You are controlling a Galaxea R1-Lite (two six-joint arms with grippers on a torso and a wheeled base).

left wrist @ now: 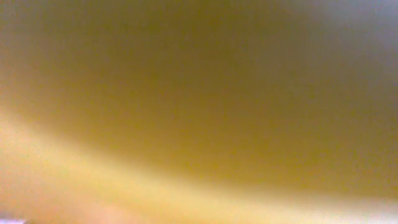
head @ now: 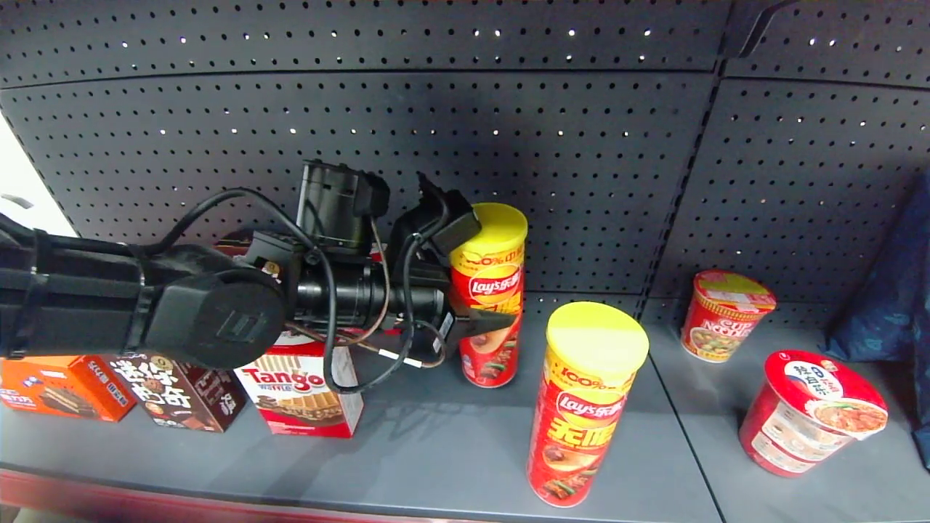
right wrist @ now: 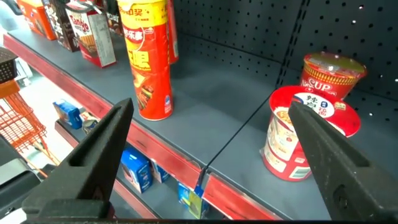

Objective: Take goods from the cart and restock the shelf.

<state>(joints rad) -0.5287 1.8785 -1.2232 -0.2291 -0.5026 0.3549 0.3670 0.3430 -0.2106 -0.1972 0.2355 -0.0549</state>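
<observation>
Spanning everything: dark grey metal shelf with perforated back panel. Closing on the tube's sides, one finger crossing its front: left gripper, gripping red cardboard crisp tube with yellow lid, standing upright toward the shelf's rear. Standing nearer the front edge: matching second tube. Hanging spread wide, holding nothing, off the shelf front: right gripper.
</observation>
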